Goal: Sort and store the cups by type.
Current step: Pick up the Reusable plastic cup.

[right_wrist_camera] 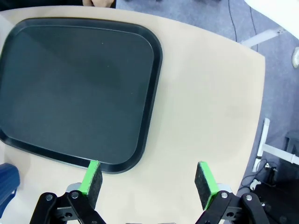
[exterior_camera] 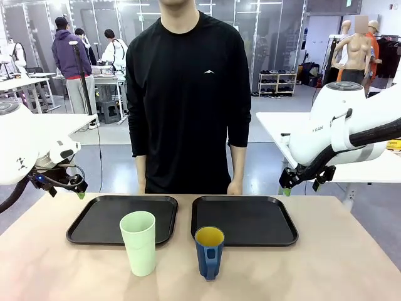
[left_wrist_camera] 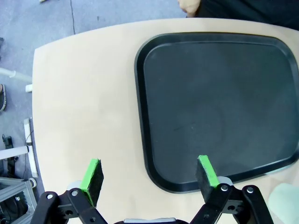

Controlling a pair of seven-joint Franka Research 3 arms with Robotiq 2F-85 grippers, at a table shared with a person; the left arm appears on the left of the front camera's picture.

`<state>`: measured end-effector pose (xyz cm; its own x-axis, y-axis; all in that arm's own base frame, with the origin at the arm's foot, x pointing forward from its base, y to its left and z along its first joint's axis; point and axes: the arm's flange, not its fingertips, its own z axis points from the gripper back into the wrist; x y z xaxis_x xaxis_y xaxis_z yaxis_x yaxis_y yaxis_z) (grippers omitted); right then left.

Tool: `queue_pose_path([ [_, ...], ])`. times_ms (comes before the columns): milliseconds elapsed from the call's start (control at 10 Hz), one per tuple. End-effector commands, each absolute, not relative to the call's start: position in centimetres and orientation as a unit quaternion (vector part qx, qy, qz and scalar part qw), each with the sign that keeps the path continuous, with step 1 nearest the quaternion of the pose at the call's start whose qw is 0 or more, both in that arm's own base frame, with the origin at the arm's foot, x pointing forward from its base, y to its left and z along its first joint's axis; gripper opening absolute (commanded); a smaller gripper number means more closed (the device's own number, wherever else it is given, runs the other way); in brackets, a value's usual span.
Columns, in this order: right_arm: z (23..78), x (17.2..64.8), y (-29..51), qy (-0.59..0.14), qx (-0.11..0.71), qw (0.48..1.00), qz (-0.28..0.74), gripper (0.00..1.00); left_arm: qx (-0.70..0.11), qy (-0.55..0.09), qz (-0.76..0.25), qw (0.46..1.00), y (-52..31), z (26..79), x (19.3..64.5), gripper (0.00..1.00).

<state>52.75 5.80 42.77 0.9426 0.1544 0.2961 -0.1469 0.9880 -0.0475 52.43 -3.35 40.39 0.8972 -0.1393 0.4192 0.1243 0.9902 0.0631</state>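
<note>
A tall pale mint-green tumbler point(exterior_camera: 139, 242) stands upright near the table's front, just before the left black tray point(exterior_camera: 94, 226); its rim peeks into the left wrist view point(left_wrist_camera: 284, 205). The dark blue mug point(exterior_camera: 208, 251) with yellow inside stands to its right, before the right black tray point(exterior_camera: 263, 219); a blue edge of the mug point(right_wrist_camera: 7, 183) shows in the right wrist view. My left gripper point(left_wrist_camera: 149, 176) hangs open over the table's left end, holding nothing. My right gripper point(right_wrist_camera: 148, 179) hangs open above the right tray's outer edge, holding nothing.
A person in black stands at the far side, hands point(exterior_camera: 235, 187) low by the table edge. The two trays point(left_wrist_camera: 219, 102) point(right_wrist_camera: 74, 88) lie side by side across the table's middle, nothing in them. Bare tabletop point(exterior_camera: 338, 263) surrounds both cups.
</note>
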Motion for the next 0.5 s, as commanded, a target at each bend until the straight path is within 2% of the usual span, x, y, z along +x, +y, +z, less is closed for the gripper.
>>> queue_pose_path([
  [0, 43.07, 53.31, 5.25, -0.157, -0.011, 0.985, 0.071, 1.0, 0.03, -0.224, -0.06, 0.972, -3.53, 40.14, 53.23, 1.0],
  [400, 42.77, 52.75, 5.8, -0.151, -0.012, 0.985, 0.076, 1.0, 0.017, -0.216, -0.068, 0.974, -3.35, 40.39, 52.43, 1.0],
])
